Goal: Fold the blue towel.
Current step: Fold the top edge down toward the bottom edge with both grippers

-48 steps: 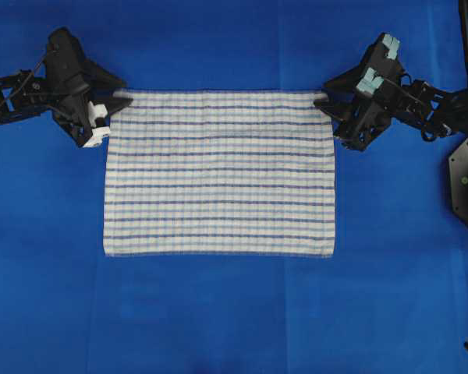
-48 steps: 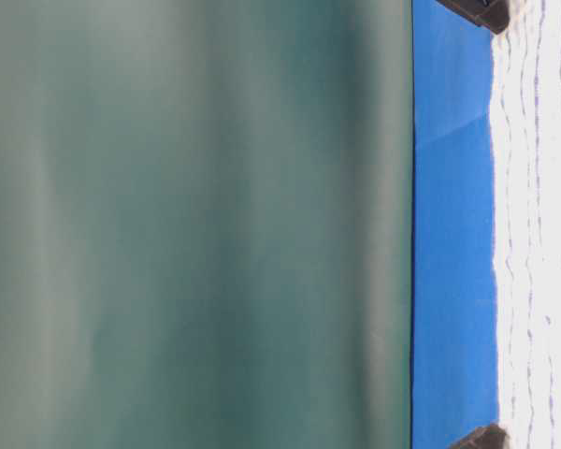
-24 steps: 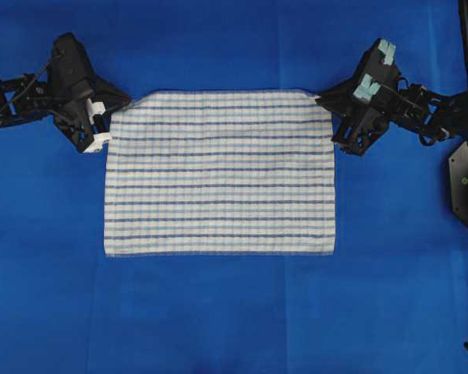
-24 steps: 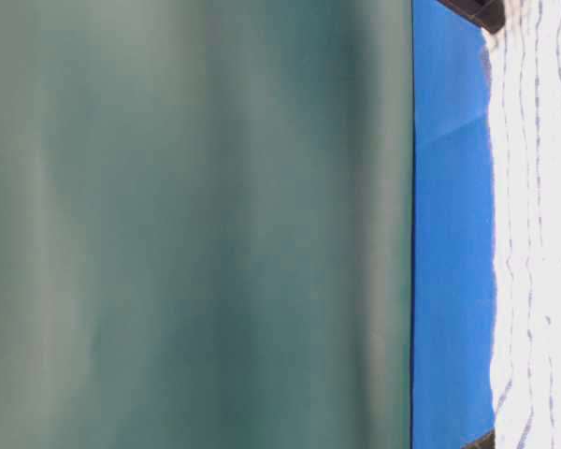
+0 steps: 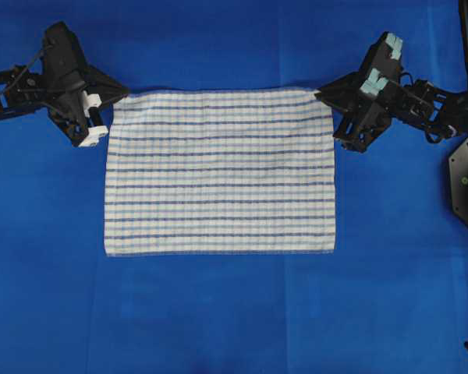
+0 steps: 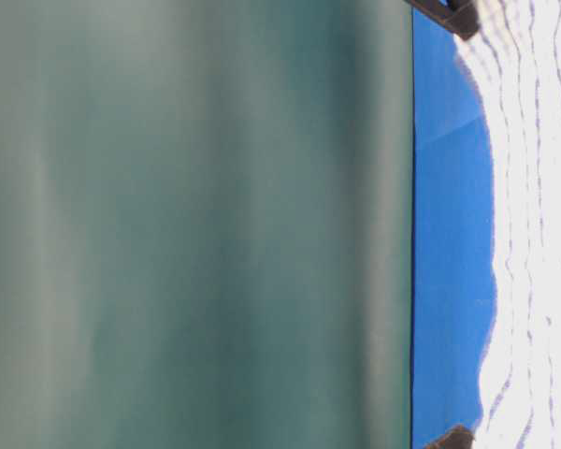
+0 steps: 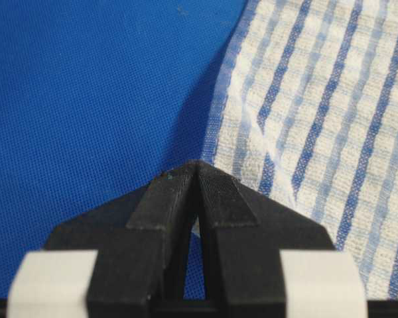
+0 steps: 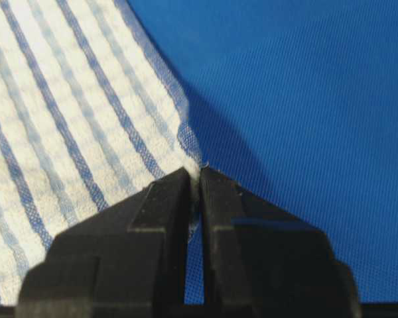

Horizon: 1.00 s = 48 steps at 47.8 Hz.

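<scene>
Compared with a second ago, both black grippers have closed onto the far corners of the white woven towel with thin light-blue and dark-blue stripes (image 5: pixel 220 171), and those corners now sit pulled slightly up and inward, so the far edge curves where it lay straight before. The near edge has stayed flat in the same spot. The towel lies spread out in the middle of the plain blue table covering (image 5: pixel 218 312). The left gripper (image 5: pixel 115 100) is clamped on the towel's far-left corner; its wrist view shows the two black fingers (image 7: pixel 219 195) pressed together at the tips with cloth beside them. The right gripper (image 5: pixel 321 95) is pinched shut on the far-right corner, a sliver of white cloth caught between its fingers (image 8: pixel 166 199). In the table-level view the lifted edge bows away from the covering.
</scene>
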Motion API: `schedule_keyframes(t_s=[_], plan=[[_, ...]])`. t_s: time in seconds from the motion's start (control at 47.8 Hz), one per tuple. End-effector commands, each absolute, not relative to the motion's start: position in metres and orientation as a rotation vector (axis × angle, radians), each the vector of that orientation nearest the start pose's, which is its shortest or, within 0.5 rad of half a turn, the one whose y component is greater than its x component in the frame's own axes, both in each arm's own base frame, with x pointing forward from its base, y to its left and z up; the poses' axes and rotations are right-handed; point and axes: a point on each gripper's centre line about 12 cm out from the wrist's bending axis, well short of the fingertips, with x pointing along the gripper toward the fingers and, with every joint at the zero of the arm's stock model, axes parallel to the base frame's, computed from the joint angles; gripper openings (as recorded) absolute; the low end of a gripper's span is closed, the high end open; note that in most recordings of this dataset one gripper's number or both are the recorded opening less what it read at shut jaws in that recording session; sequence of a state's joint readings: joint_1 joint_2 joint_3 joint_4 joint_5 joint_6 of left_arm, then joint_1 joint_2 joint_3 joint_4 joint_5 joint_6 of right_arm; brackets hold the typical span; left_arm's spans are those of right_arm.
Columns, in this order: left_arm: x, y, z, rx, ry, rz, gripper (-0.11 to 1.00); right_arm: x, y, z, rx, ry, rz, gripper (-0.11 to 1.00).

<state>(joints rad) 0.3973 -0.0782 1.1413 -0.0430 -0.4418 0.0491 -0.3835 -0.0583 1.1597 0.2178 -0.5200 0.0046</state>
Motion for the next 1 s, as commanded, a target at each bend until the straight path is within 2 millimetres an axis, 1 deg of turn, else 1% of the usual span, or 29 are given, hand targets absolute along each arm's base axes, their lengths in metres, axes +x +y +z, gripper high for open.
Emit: schedule_keyframes(t_s=[0.0,0.251,0.356,0.502,0.67,0.795,0.984], plan=[[0.256,0.11,0.109,-0.099,0.585,0.399,0.0,0.252,-0.115,0.105,0.263,0.517,-0.531,0.08],[0.257,0.107,0.111,-0.096,0.581,0.388,0.0,0.253,-0.112,0.104,0.269,0.535,-0.521,0.08],[0.259,0.101,0.115,-0.087,0.566,0.369,0.0,0.253,-0.106,0.107,0.269,0.536,-0.501,0.08],[0.262,0.086,0.13,-0.066,0.52,0.317,0.0,0.251,-0.092,0.119,0.274,0.538,-0.452,0.08],[0.26,0.062,0.148,-0.041,0.482,0.235,0.0,0.247,-0.074,0.133,0.296,0.548,-0.396,0.08],[0.254,0.044,0.153,-0.038,0.463,0.177,0.0,0.244,-0.059,0.142,0.316,0.547,-0.348,0.08],[0.249,0.01,0.161,-0.013,0.425,0.049,0.0,0.237,-0.031,0.15,0.357,0.544,-0.264,0.08]])
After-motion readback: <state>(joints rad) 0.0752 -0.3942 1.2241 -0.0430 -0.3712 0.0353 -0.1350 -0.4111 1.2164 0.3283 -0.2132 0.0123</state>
